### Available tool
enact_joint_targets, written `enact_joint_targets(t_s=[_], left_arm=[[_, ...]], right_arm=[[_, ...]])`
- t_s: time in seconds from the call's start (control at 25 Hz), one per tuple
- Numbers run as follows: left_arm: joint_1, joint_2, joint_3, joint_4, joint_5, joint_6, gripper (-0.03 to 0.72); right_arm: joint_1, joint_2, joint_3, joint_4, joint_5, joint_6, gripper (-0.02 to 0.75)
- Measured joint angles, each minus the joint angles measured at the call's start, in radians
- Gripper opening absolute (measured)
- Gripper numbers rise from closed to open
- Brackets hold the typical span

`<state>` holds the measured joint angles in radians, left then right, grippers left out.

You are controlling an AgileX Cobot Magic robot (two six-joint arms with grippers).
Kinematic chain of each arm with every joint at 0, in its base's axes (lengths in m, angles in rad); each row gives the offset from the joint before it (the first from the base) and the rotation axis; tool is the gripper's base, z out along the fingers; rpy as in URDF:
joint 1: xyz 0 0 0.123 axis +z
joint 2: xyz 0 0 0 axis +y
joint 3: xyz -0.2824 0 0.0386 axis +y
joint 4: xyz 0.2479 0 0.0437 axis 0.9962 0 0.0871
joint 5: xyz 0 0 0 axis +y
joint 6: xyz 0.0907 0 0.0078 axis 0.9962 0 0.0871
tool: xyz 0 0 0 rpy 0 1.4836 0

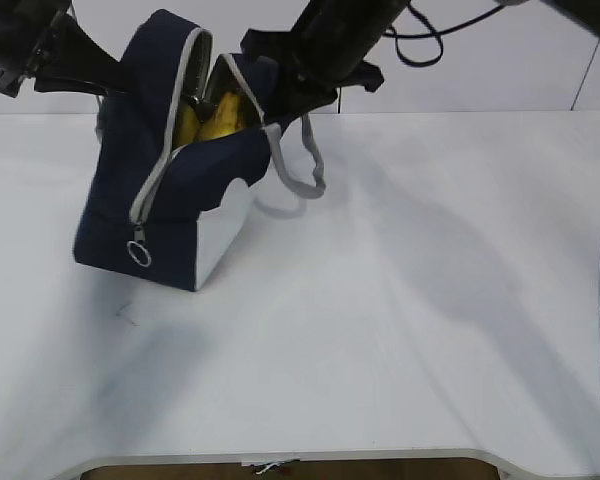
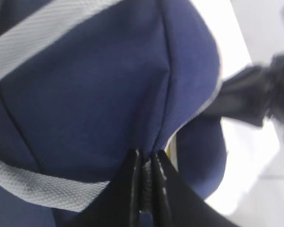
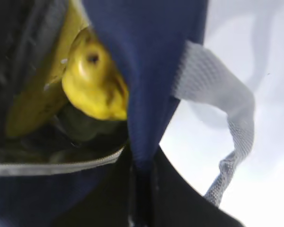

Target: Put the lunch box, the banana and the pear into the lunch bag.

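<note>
Both arms reached in from the top of the exterior frame — the left arm [image 1: 50, 50] from the upper left corner, the right arm [image 1: 330, 45] slanting down from the upper middle. The left gripper [image 2: 146, 182] sat at the bottom centre of its wrist view, its two dark fingers [image 2: 128, 189] pressed almost together, pinching navy fabric of the lunch bag [image 2: 94, 85] between them. The right gripper [image 3: 142, 189] showed likewise at the bottom centre of its own view — fingers drawn close, clamped on an edge of the same cloth. The two wrists stood level, near one another.
</note>
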<state>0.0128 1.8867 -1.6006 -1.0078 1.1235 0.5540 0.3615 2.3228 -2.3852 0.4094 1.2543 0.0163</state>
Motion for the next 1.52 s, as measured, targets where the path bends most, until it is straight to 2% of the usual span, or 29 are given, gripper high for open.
enact_joint_targets(t_s=[0.24,0.52,0.6,0.68,1.12,1.52], left_arm=[[-0.072,0.001,0.0,-0.097,0.04,-0.025,0.013],[-0.164,0.004,0.0,-0.1,0.036,-0.055,0.013],[-0.18,0.004,0.0,-0.1,0.027,-0.055,0.037],[-0.195,0.004,0.0,-0.1,0.016,-0.058,0.015],[-0.29,0.004,0.0,-0.056,-0.126,-0.058,0.013],[-0.295,0.024,0.0,0.019,-0.177,-0.077,0.013]], right_arm=[[0.0,-0.127,0.0,-0.09,0.026,-0.04,0.013],[-0.002,-0.259,0.124,-0.211,0.037,-0.053,0.013],[-0.002,-0.268,0.162,-0.222,0.039,-0.066,0.013],[-0.002,-0.268,0.177,-0.224,0.041,-0.082,0.013],[-0.002,-0.258,0.18,-0.247,0.035,-0.121,0.013],[-0.002,-0.233,0.18,-0.242,0.02,-0.123,0.013]])
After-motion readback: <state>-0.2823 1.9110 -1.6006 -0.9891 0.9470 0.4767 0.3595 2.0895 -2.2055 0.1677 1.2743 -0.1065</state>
